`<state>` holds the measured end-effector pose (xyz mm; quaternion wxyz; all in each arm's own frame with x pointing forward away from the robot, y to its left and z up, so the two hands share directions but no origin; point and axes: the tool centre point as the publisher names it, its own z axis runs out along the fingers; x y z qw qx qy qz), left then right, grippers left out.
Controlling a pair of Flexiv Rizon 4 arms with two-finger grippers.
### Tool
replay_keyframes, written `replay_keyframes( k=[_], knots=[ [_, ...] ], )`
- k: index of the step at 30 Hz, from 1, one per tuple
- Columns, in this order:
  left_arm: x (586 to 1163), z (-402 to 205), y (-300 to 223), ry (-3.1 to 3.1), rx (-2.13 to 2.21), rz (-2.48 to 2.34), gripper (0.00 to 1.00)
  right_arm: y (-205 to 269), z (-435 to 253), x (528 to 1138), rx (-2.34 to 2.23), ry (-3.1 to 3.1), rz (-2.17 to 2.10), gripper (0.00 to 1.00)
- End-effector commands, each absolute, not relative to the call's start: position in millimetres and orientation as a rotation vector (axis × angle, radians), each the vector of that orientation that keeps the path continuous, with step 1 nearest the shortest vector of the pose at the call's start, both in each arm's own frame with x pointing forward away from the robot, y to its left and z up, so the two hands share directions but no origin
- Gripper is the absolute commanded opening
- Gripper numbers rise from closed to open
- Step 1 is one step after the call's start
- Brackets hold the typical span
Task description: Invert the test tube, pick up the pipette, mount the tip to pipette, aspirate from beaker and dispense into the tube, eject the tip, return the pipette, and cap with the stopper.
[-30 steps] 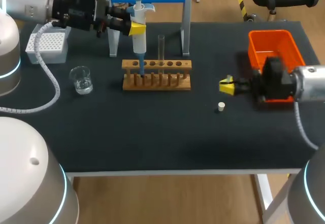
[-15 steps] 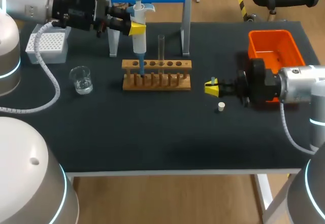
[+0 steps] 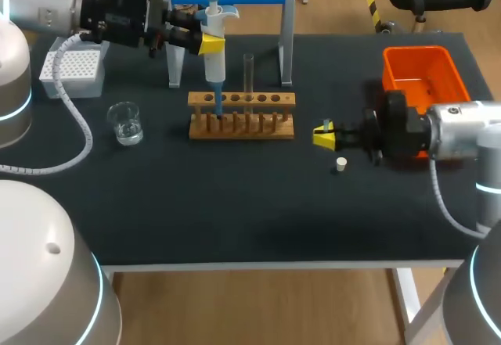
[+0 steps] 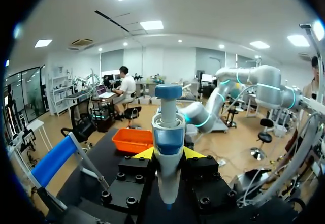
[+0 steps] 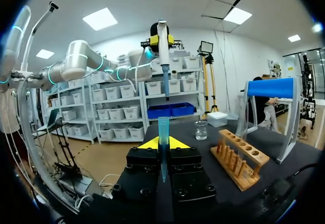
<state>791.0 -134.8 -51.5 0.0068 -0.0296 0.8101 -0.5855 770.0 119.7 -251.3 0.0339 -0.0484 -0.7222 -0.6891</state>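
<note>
The job looks about a third done. The test tube [image 3: 248,75] stands straight up in the wooden rack [image 3: 266,126], open end up, so the turning-over step looks finished. I cannot tell if there is any liquid in it.

The left gripper [image 3: 208,43] has its fingers clamped on the pipette [image 3: 214,55] from two sides. It holds the pipette upright, with the bottom end high above the table, at about 11 o'clock from the test tube. So the picking-up step is done too.

The right gripper [image 3: 323,135] has its fingers squeezed on a little blue pipette tip [image 5: 163,130], which points straight down between them. It sits at about 3 o'clock from the rack, a bit apart from it. The tip is not on the pipette, so I think putting it on is the step in hand.

What is left: suck up liquid from the beaker [image 3: 125,122], squirt it into the tube, pop the tip off, put the pipette back, and push in the stopper [image 3: 340,164].

The pipette is white with a blue button on top and a thin blue bottom end. The beaker is clear glass with some liquid, at 9 o'clock from the rack. The stopper is small and white, lying on the table at 5 o'clock from the right gripper.
</note>
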Motion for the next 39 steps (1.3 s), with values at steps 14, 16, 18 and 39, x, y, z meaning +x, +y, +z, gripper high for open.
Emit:
replay_keyframes(
  k=[14, 16, 18, 39],
  knots=[
    [790.7, -50.9, -134.0, 2.535, -0.092, -1.831, 0.00, 229.9, -264.7, 776.7, -0.107, -2.179, -2.143, 0.00],
    [790.7, -50.9, -134.0, 2.535, -0.092, -1.831, 0.00, 241.1, -264.4, 778.6, -0.094, -2.165, -2.152, 0.00],
    [790.7, -50.9, -134.0, 2.535, -0.092, -1.831, 0.00, 252.9, -264.7, 780.2, -0.079, -2.164, -2.151, 0.00],
    [790.7, -50.9, -134.0, 2.535, -0.092, -1.831, 0.00, 296.2, -273.0, 785.8, -0.118, -2.181, -2.154, 0.00]
  ],
)
